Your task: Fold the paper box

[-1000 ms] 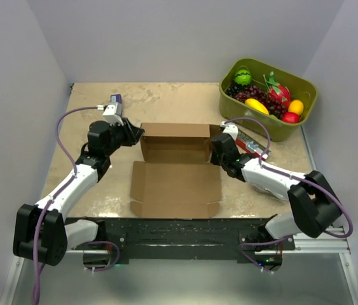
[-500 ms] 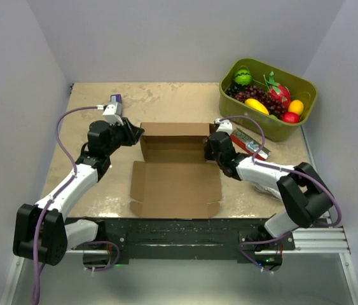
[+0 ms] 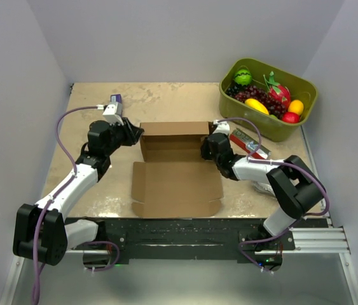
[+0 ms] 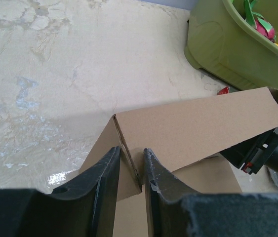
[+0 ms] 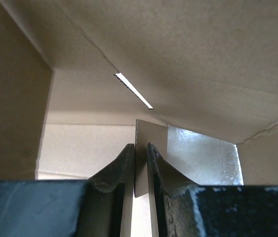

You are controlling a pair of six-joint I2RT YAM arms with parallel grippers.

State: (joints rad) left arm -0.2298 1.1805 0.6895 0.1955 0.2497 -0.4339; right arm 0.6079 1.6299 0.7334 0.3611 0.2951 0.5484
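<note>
The paper box [image 3: 175,184] lies mid-table as brown cardboard, with its near panel flat and its back wall [image 3: 173,129] standing up. My left gripper [image 3: 137,135] is at the box's far left corner. In the left wrist view its fingers [image 4: 108,170] straddle the corner edge [image 4: 127,153] where the side flap meets the back wall, shut on the cardboard. My right gripper [image 3: 205,145] is at the box's right end. The right wrist view looks into the box, and there the gripper [image 5: 139,146] pinches a thin upright flap [image 5: 148,131] edge-on.
An olive-green bin [image 3: 293,128] of toy fruit stands at the back right, also seen as the green bin [image 4: 237,54] from the left wrist. A red and silver packet [image 3: 250,143] lies just right of the box. The black rail [image 3: 179,232] runs along the near edge.
My right gripper has moved left toward the box's inside, taking the right side flap with it, and its jaws closed slightly. The left arm has not moved.
</note>
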